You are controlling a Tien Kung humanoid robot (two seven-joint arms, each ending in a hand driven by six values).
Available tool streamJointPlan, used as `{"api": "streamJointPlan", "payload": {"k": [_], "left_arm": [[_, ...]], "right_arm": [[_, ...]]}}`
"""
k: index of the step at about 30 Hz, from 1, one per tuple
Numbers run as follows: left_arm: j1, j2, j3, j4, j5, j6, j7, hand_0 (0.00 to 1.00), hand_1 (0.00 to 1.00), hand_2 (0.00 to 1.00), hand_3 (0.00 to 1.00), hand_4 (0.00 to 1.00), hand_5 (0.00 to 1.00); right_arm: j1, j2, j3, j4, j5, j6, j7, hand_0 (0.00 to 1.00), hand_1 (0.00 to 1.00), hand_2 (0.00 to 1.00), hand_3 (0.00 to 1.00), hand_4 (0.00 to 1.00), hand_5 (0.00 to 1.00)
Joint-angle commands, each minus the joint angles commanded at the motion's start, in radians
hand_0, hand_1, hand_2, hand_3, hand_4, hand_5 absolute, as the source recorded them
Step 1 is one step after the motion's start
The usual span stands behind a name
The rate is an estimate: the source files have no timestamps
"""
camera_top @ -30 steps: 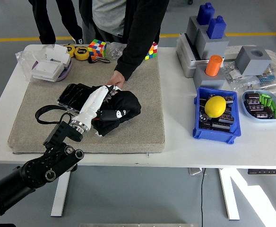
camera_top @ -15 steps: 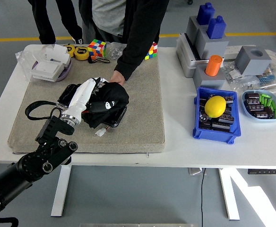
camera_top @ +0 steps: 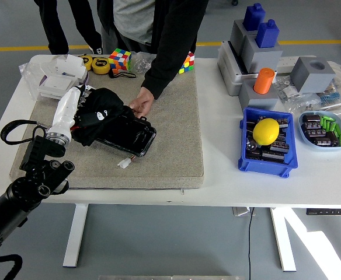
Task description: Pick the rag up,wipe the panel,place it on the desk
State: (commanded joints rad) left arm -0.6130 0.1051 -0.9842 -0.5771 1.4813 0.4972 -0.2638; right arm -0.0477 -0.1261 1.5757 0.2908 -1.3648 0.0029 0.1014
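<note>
The black rag [camera_top: 100,111] lies bunched on the left end of a glossy black panel [camera_top: 126,134], which rests on a beige mat [camera_top: 170,146]. My left hand [camera_top: 71,108], white with a black arm behind it, is shut on the rag's left side. A person in a black sleeve stands at the far side and holds the panel's upper right edge with one hand [camera_top: 140,105]. My right arm does not show.
Behind the mat lie two puzzle cubes [camera_top: 119,59], two tape measures [camera_top: 102,65] and a white box [camera_top: 56,81]. To the right stand a blue bin with a yellow lemon [camera_top: 266,130], grey blocks with blue and orange pegs [camera_top: 258,41] and a bowl [camera_top: 325,128].
My left hand has dragged the rag leftward across the panel, from its right end to its left end, uncovering the glossy surface. The person's hand stays on the panel's edge.
</note>
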Motion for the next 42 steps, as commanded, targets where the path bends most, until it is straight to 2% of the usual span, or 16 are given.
{"api": "streamJointPlan", "payload": {"k": [12,23,26,27,32,33,38,39,42], "left_arm": [[-0.012,0.006,-0.132,0.114,0.017,0.001,-0.007,0.188,0.247,0.334,0.558,0.679,0.002],[0.019,0.027,-0.266,0.111,0.019,0.021,-0.041,0.19,0.246,0.336,0.558,0.68,0.002],[0.028,0.031,-0.288,0.126,0.026,0.025,-0.048,0.19,0.246,0.336,0.558,0.68,0.002],[0.032,0.032,-0.295,0.133,0.029,0.026,-0.049,0.231,0.28,0.374,0.559,0.685,0.002],[0.047,0.037,-0.305,0.145,0.036,0.01,-0.038,0.231,0.28,0.374,0.559,0.685,0.002],[0.049,0.038,-0.303,0.145,0.035,0.001,-0.032,0.311,0.416,0.494,0.568,0.724,0.002],[0.059,0.038,-0.298,0.13,0.033,-0.039,0.005,0.311,0.416,0.494,0.568,0.724,0.002],[0.06,0.038,-0.298,0.128,0.035,-0.043,0.01,0.555,0.634,0.625,0.615,0.874,0.073],[0.061,0.036,-0.3,0.124,0.04,-0.054,0.028,0.555,0.634,0.625,0.615,0.874,0.073]], "right_arm": [[-0.002,0.002,0.003,0.001,-0.002,-0.001,0.0,0.559,0.57,0.5,0.523,0.894,0.39],[-0.002,0.003,0.005,0.002,-0.004,-0.001,0.001,0.559,0.569,0.498,0.523,0.889,0.386],[-0.002,0.003,0.005,0.002,-0.004,-0.001,0.001,0.559,0.569,0.498,0.523,0.889,0.386],[-0.002,0.003,0.005,0.002,-0.004,-0.001,0.001,0.559,0.569,0.499,0.523,0.89,0.386],[-0.002,0.004,0.004,0.003,-0.005,-0.001,0.001,0.559,0.569,0.499,0.523,0.89,0.386],[-0.002,0.004,0.005,0.003,-0.005,-0.001,0.001,0.559,0.569,0.498,0.522,0.89,0.385],[-0.001,0.004,0.007,0.003,-0.005,-0.001,0.002,0.559,0.569,0.498,0.522,0.89,0.385],[-0.001,0.004,0.006,0.003,-0.005,0.0,0.002,0.559,0.569,0.498,0.523,0.891,0.385],[-0.001,0.005,0.004,0.004,-0.003,0.0,0.002,0.559,0.569,0.498,0.523,0.891,0.385]]}}
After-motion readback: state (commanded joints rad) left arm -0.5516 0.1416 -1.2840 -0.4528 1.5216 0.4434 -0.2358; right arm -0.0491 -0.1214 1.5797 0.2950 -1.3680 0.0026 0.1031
